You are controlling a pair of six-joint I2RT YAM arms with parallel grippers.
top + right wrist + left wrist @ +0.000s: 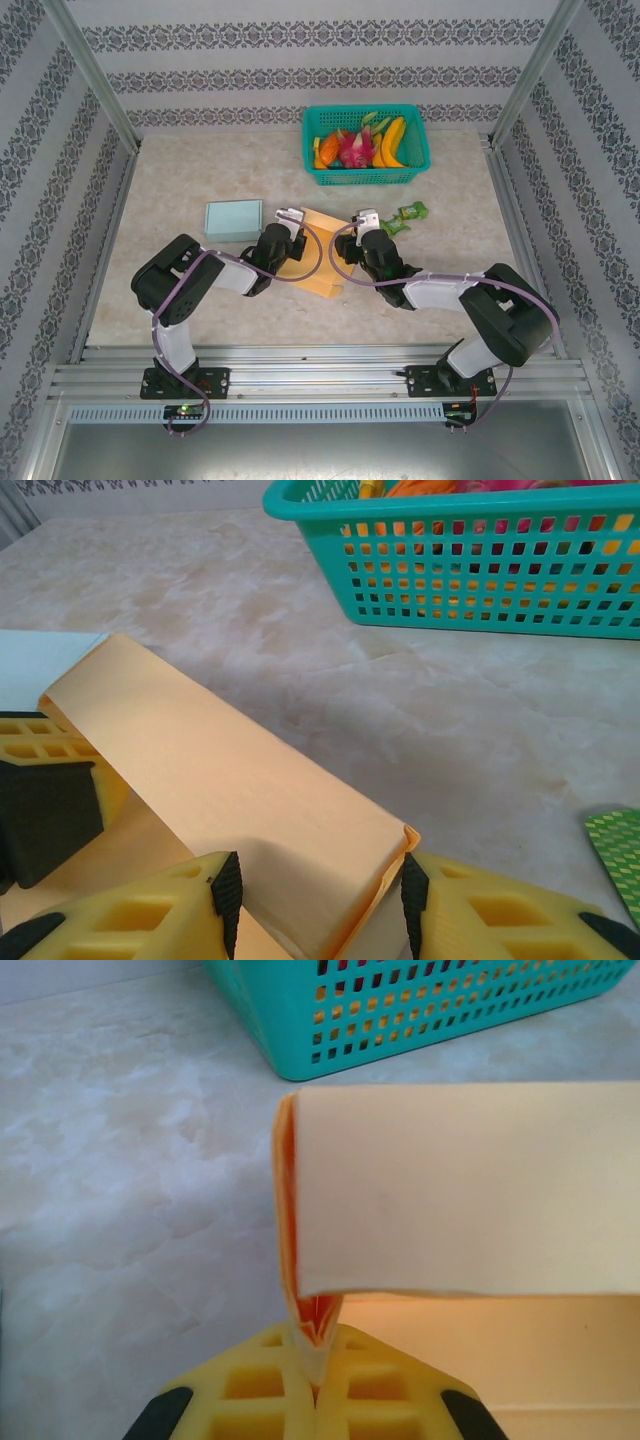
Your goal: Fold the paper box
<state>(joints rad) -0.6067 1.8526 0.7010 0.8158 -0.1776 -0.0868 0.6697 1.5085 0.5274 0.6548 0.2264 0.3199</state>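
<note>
The orange paper box [318, 275] lies mid-table between the two arms, partly folded. My left gripper [296, 240] holds its left end. In the left wrist view the yellow fingers are shut [315, 1385] on a thin folded edge of the box [460, 1190], whose pale panel stands up ahead. My right gripper [346, 250] is at the box's right end. In the right wrist view its black pads [225, 890] are either side of a folded-over panel of the box [230, 780], and the gripper [318, 900] is part open. The left gripper's finger [40, 810] shows at the far end.
A teal basket [420, 165] of toy fruit stands at the back right of the box, also seen ahead as the basket [420, 1010] and basket [480, 570]. A pale blue flat box [233, 220] lies to the left. A green packet [405, 215] lies to the right.
</note>
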